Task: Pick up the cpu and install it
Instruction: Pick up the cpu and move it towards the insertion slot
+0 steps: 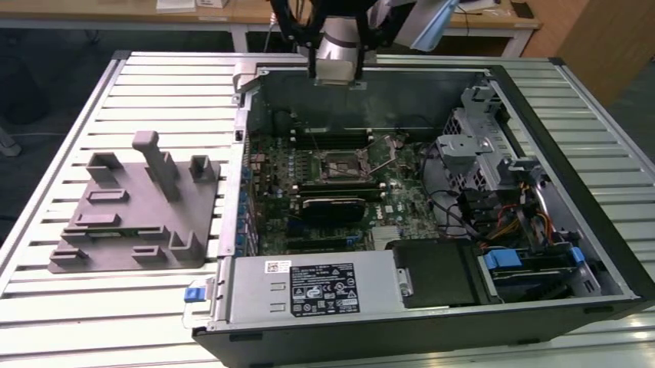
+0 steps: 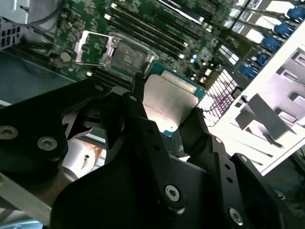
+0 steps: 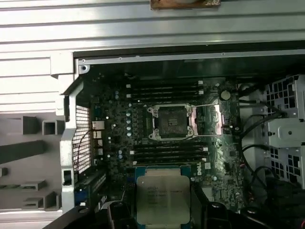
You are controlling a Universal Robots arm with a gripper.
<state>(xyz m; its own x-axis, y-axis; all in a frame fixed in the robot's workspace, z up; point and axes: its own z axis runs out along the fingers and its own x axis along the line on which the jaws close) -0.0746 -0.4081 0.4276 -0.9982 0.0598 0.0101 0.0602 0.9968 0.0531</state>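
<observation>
Black end effector (image 2: 167, 101) clamps the small flat silver-topped cpu (image 3: 163, 198) by its edges; seating it well likely needs it level and squared over the open metal-framed socket (image 3: 170, 121).

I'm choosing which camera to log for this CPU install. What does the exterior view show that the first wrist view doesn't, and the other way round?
The exterior view adds the arm's wrist above the far wall of the computer case, and the white-labelled power supply box. The first wrist view adds the gripper shut on the cpu, held clear of the socket and not seated. Both share the open, empty socket, the memory slots and the grey holder beside the case.
</observation>
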